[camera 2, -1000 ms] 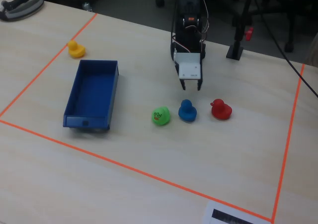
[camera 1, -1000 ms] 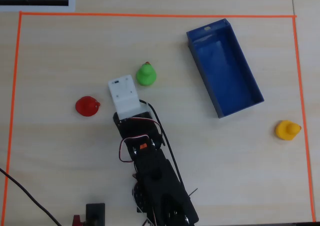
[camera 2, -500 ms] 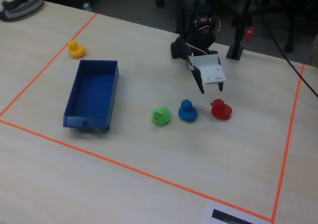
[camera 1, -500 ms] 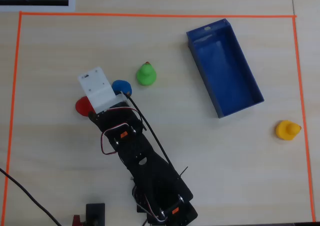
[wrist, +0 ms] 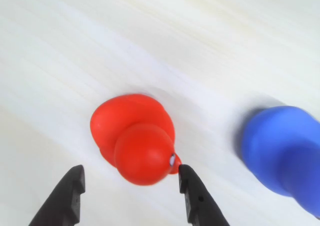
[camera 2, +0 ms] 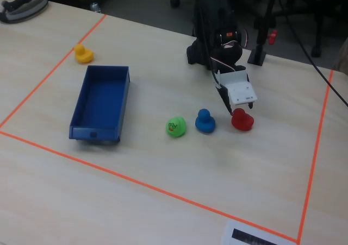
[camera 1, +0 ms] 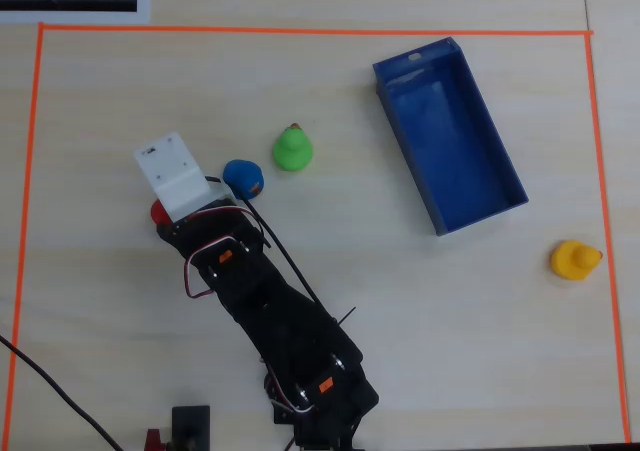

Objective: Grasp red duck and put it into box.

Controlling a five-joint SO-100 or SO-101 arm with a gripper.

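gripper (wrist: 131,185) open astride red duck (wrist: 134,138), blue duck (wrist: 282,153) beside

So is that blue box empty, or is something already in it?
Empty. The box shows only bare blue floor in the overhead and fixed views; the red duck sits on the table, by the open gripper.

The open gripper (wrist: 131,183) hangs just above the red duck (wrist: 134,138), one finger at each side of its head, bare table on the duck's left in the wrist view. The blue duck (wrist: 285,153) crowds the right side, close by. The green duck (camera 2: 175,127) sits between the blue duck and the box (camera 2: 101,133); tabletop elsewhere lies open.
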